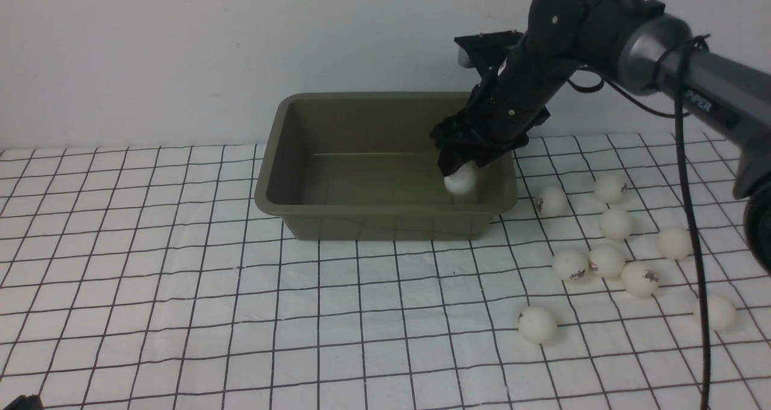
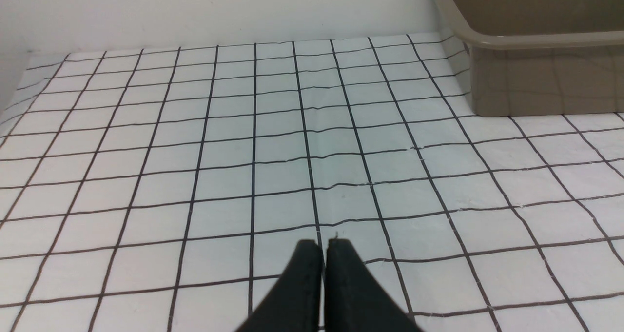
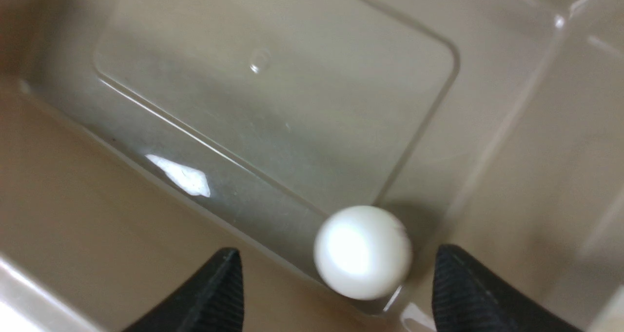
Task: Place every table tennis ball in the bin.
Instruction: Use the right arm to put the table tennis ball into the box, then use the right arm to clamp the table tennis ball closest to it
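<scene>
The olive-brown bin (image 1: 385, 226) stands at the back of the table. My right gripper (image 1: 461, 164) hangs inside its right end, jaws wide apart. One white table tennis ball (image 1: 461, 180) is just below the fingers, free of them. In the right wrist view that ball (image 3: 363, 251) lies blurred in the bin's (image 3: 273, 107) bottom corner, between but apart from the tips of my right gripper (image 3: 337, 254). Several more balls (image 1: 606, 260) lie on the cloth right of the bin. My left gripper (image 2: 324, 244) is shut on nothing, low over the cloth; the bin's corner (image 2: 536, 78) shows ahead of it.
A white cloth with a dark grid (image 1: 181, 277) covers the table, and a pale wall stands close behind the bin. One ball (image 1: 536, 324) lies apart toward the front, another (image 1: 717, 312) behind the right arm's cable (image 1: 692, 217).
</scene>
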Controlling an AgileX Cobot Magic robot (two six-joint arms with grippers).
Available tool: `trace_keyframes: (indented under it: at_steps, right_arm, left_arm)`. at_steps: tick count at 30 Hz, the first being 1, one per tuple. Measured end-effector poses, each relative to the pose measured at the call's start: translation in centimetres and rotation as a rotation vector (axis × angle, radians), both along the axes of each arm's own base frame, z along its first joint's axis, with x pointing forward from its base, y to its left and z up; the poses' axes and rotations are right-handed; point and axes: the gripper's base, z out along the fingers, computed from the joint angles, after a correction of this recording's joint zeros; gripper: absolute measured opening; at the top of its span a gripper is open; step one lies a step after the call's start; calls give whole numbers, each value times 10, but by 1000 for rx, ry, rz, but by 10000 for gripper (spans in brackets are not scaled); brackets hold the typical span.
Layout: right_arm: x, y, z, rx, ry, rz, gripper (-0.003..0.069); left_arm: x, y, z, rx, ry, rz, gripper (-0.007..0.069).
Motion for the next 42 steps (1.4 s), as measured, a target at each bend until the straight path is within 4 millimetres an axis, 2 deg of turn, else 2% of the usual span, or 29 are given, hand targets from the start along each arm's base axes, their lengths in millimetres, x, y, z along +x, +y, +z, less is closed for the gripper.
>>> trace_keyframes:
  at_steps: [4, 7, 9, 11, 14, 18, 19, 20, 21, 25, 26, 27, 32, 39, 42]
  right_arm:
    - [-4, -4, 21, -11, -40, 0, 475]
    - [-11, -9, 44, -20, -86, -9, 476]
    - [-22, -16, 73, -34, -147, -23, 476]
    - [-32, -22, 93, -42, -185, -35, 476]
    - [-50, -33, 113, -73, -218, -53, 476]
    - [-70, -43, 128, -94, -232, -72, 476]
    - [-85, -50, 127, -110, -206, -80, 476]
    - [-85, -50, 127, -110, -206, -80, 476]
    - [-97, -55, 111, -137, -141, -79, 476]
    - [-107, -58, 80, -169, -33, -75, 476]
    - [-110, -58, 68, -177, 8, -73, 476]
    - [-117, -59, 46, -189, 89, -70, 476]
    - [-135, -62, -1, -208, 203, -59, 476]
    - [-145, -60, -28, -172, 212, -68, 476]
    - [-144, -59, -30, -149, 197, -70, 476]
  left_arm:
    - [0, 0, 0, 0, 0, 0, -4]
    - [0, 0, 0, 0, 0, 0, -4]
    - [0, 0, 0, 0, 0, 0, -4]
    - [0, 0, 0, 0, 0, 0, -4]
    - [0, 0, 0, 0, 0, 0, -4]
    - [0, 0, 0, 0, 0, 0, -4]
    - [0, 0, 0, 0, 0, 0, -4]
    - [0, 0, 0, 0, 0, 0, -4]
    - [0, 0, 0, 0, 0, 0, -4]
    - [0, 0, 0, 0, 0, 0, -4]
    - [0, 0, 0, 0, 0, 0, -4]
    - [0, 0, 0, 0, 0, 0, -4]
    - [0, 0, 0, 0, 0, 0, -4]
    - [0, 0, 0, 0, 0, 0, -4]
    - [0, 0, 0, 0, 0, 0, -4]
